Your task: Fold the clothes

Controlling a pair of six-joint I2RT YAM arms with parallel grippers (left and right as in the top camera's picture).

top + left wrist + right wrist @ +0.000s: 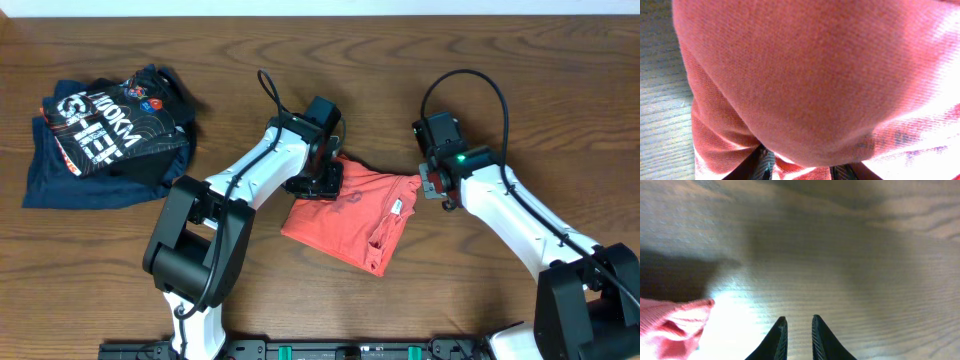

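Observation:
The clothes, a coral-red shirt (352,215), lie partly folded in the middle of the table. My left gripper (318,182) sits at the shirt's upper left edge, part open, with the fabric loose between its fingers. In the left wrist view the red cloth (815,75) fills the frame and runs down between the two dark fingers (766,161). My right gripper (432,187) hovers just off the shirt's upper right corner, apart from it. Its jaws (799,322) stand a little open over bare wood with nothing between them. A corner of the shirt (670,325) shows at the left of that view.
A heap of navy and black garments with white lettering (105,135) lies at the far left of the wooden table (500,60). Both arms' cables loop above the shirt.

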